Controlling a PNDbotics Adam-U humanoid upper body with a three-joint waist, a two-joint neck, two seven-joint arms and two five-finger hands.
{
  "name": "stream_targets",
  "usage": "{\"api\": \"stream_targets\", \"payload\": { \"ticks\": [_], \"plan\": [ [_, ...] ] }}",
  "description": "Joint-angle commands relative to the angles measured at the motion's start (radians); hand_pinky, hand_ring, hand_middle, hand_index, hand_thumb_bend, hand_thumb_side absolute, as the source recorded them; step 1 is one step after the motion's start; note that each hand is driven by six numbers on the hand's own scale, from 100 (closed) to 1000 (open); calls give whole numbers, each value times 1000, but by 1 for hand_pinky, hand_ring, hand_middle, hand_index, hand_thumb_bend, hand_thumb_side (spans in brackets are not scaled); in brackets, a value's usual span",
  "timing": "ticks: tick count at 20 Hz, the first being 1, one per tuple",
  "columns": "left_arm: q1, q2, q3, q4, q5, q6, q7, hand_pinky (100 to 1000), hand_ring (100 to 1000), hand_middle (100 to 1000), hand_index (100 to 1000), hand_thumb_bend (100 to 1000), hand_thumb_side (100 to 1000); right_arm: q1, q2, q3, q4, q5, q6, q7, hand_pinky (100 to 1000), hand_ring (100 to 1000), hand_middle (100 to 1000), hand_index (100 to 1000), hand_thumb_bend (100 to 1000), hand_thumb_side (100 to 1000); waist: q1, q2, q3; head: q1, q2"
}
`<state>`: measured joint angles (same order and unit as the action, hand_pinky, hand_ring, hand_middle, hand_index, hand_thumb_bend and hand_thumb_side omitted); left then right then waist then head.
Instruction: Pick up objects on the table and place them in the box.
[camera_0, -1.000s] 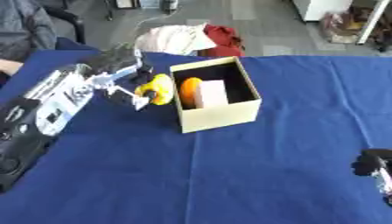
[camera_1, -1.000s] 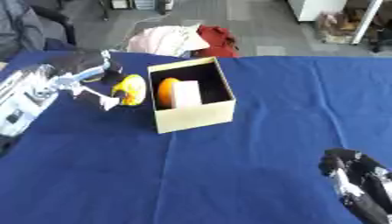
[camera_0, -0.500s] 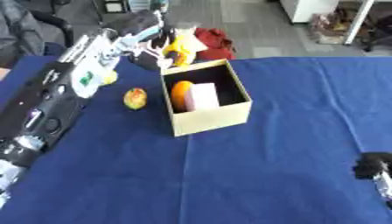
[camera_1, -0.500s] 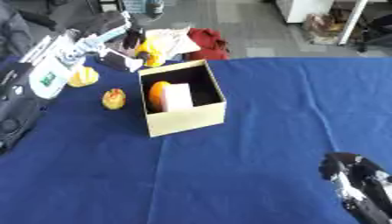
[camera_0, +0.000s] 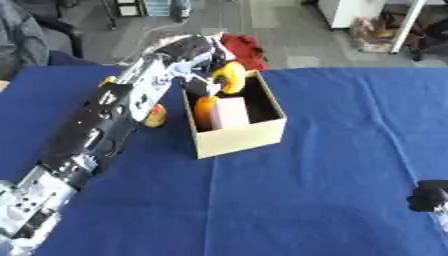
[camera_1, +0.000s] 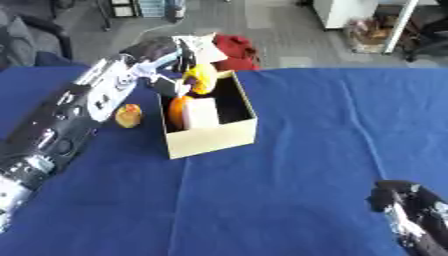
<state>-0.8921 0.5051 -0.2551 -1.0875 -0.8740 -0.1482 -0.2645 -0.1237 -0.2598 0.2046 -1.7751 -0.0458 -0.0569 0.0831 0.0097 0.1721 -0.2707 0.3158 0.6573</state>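
Yellow object (camera_0: 233, 76) over open box (camera_0: 245, 137); small fruit (camera_1: 129, 115) beside.

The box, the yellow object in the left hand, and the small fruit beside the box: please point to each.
box (camera_0: 241, 137): left eye view, front wall.
yellow object (camera_0: 233, 77): left eye view, its middle.
small fruit (camera_1: 129, 115): right eye view, its middle.

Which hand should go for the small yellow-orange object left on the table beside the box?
Left, probably. The left hand holds a yellow object over the box, and the small object lies beside that arm. The right hand idles at the lower right corner.
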Motion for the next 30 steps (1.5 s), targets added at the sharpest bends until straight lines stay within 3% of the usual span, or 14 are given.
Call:
{"api": "stream_targets", "payload": {
  "ticks": [1,2,5,9,16,21,24,30],
  "plan": [
    [-27,11,2,-5,-18,-10,0,736,618,634,842,191,176,-10,-8,-1,-11,-5,-3,4,634,635,591,693,100,484,-17,-2,-1,3,-15],
    [-25,14,3,-10,-19,-13,-2,752,648,682,881,205,207,-10,-8,-2,-11,-5,-3,4,634,635,591,693,100,483,-16,-3,0,3,-16],
    [-18,30,8,-32,-11,-15,-10,766,676,717,900,197,272,-8,-9,-4,-10,-3,-3,2,634,635,591,693,100,484,-15,-4,5,-2,-16],
    [5,91,20,-110,37,-14,-19,771,675,702,879,184,254,-5,-12,-11,-10,1,-5,-3,634,635,591,693,100,480,-9,-4,16,-15,-17],
    [131,285,76,-296,150,19,-96,775,668,666,839,247,186,-1,-23,-24,-9,10,-7,-16,634,635,591,693,100,487,7,0,41,-47,-18],
    [168,314,96,-205,123,44,-173,777,677,665,842,300,244,-1,-25,-23,-10,11,-7,-16,635,635,591,694,100,484,8,0,50,-51,-16],
    [157,283,97,-103,77,29,-204,778,679,678,847,310,313,-1,-25,-23,-8,10,-7,-16,635,635,591,694,100,486,3,-1,49,-53,-17],
    [119,206,95,45,-45,2,-201,780,689,698,856,356,330,-2,-23,-21,-8,7,-6,-14,635,635,591,694,100,489,-4,2,44,-47,-14]
  ]
}}
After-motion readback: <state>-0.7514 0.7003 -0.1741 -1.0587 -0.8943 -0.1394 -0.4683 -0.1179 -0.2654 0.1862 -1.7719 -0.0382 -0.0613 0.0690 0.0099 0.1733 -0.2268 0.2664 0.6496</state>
